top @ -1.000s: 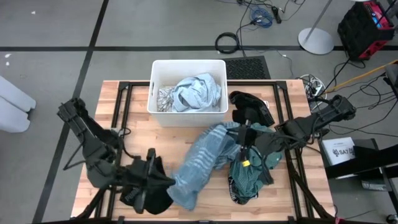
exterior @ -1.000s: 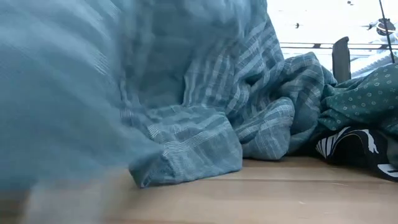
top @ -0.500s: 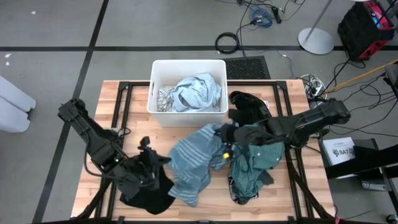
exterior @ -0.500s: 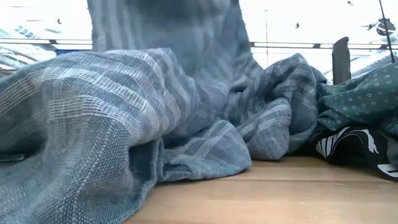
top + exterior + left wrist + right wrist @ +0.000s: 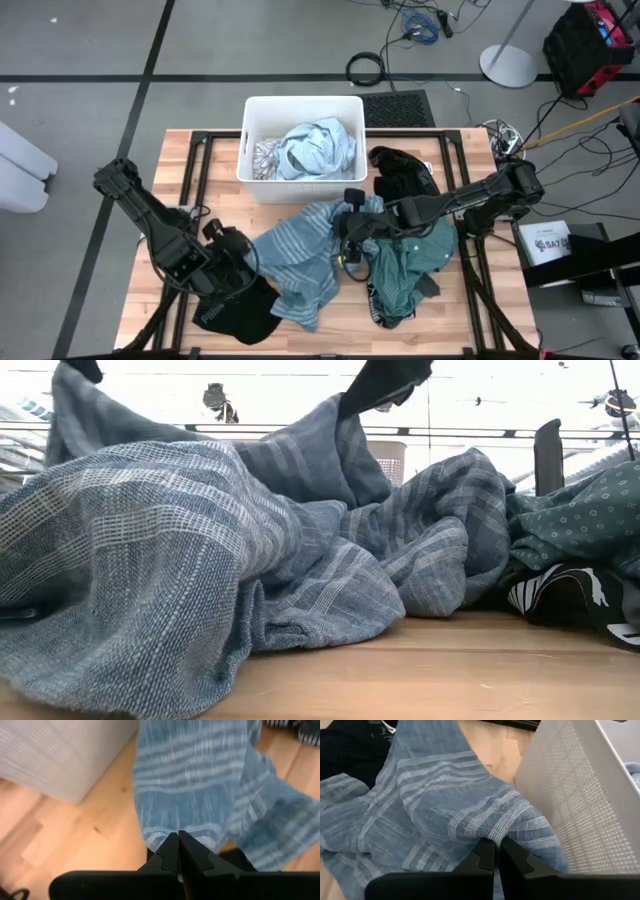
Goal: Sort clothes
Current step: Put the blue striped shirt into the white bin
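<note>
Now the left gripper (image 5: pixel 243 258) sits near the table's front left, its fingers pinched together on one edge of the blue striped garment (image 5: pixel 300 262); the left wrist view shows that hem caught between the closed fingertips. Across from it, the right gripper (image 5: pixel 350 226) is clamped on the opposite edge of the same garment, close beside the white bin (image 5: pixel 303 109), whose mesh wall fills one side of the right wrist view. Between the two grippers the striped cloth hangs in a loose heap that rests on the wooden table (image 5: pixel 170 180). Beneath the left gripper lies a black garment (image 5: pixel 235 315) at the table's front. Just right of the striped piece is the teal green garment (image 5: pixel 405 270), with another black garment (image 5: pixel 402 172) behind it. Inside the bin lie a light blue garment (image 5: pixel 315 148) and a white-grey patterned piece (image 5: pixel 263 158).
</note>
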Available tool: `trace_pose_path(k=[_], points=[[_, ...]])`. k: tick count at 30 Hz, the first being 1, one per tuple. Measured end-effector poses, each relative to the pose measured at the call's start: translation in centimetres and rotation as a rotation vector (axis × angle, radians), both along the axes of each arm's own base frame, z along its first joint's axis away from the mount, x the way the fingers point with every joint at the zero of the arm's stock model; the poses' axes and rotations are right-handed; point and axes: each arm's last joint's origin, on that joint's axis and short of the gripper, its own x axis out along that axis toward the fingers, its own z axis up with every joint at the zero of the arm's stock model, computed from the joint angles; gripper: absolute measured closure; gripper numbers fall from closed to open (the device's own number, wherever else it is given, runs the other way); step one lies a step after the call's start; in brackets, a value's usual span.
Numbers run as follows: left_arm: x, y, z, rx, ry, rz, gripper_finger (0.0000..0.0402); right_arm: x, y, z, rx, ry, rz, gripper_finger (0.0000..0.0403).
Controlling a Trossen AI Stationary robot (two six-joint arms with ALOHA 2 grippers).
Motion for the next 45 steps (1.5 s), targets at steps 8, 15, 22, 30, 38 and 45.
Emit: trace_pose_path(k=[8, 15, 22, 30, 38, 45], points=[[0.2, -0.3, 0.0, -0.050, 0.003, -0.017, 0.0319, -0.5, -0.2, 0.9, -0.009, -0.020, 0.010, 0.0403], [2.7, -2.5, 1.5, -0.028, -0.259, -0.278, 0.0252, -0.4, -1.0, 0.8, 0.000, -0.008, -0.008, 0.0403], [8.2, -6.3, -1.1, 0.188, -0.385, -0.569, 0.0248, -0.2, -1.9, 0.7, 0.121, 0.014, 0.073, 0.0403], [14.2, -6.5, -8.0, 0.258, -0.300, -0.559, 0.0247, -0.5, -2.0, 0.4, 0.149, 0.061, 0.101, 0.0403], [17.2, -6.2, -11.9, 0.228, -0.221, -0.710, 0.0247, -0.8, -2.0, 0.1, 0.157, 0.110, 0.084, 0.0403], [18.3, -5.7, -14.4, 0.244, -0.152, -0.804, 0.0247, -0.8, -2.0, 0.1, 0.156, 0.113, 0.084, 0.0403]])
